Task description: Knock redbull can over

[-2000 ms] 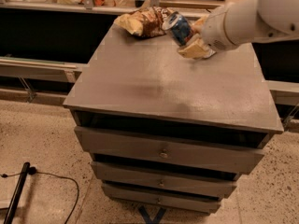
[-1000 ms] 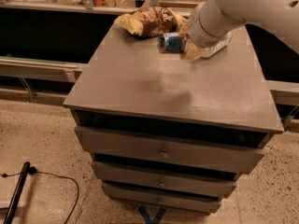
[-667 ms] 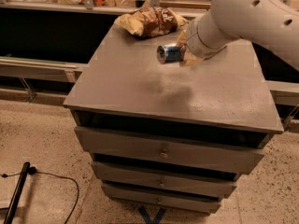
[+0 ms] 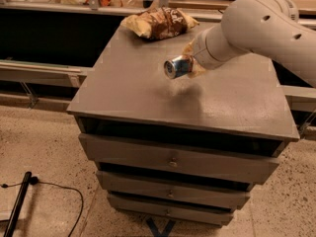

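Note:
The redbull can [image 4: 176, 66] is blue and silver and lies on its side with its silver end facing me. It hangs a little above the grey cabinet top [image 4: 138, 88], near the middle, and its shadow falls on the surface below it. My gripper [image 4: 189, 63] reaches in from the right at the end of the white arm [image 4: 256, 23]. It is shut on the can's far end. The tan fingers [image 4: 190, 53] are mostly hidden behind the can.
A brown-and-yellow snack bag [image 4: 159, 22] lies at the back edge of the cabinet top. The cabinet has several drawers [image 4: 173, 162] below. A dark counter [image 4: 44, 33] runs behind. A black cable [image 4: 54, 189] lies on the floor at the left.
My gripper has moved mostly down, and a little way level, over the back half of the top. The can came with it and now points end-on at me.

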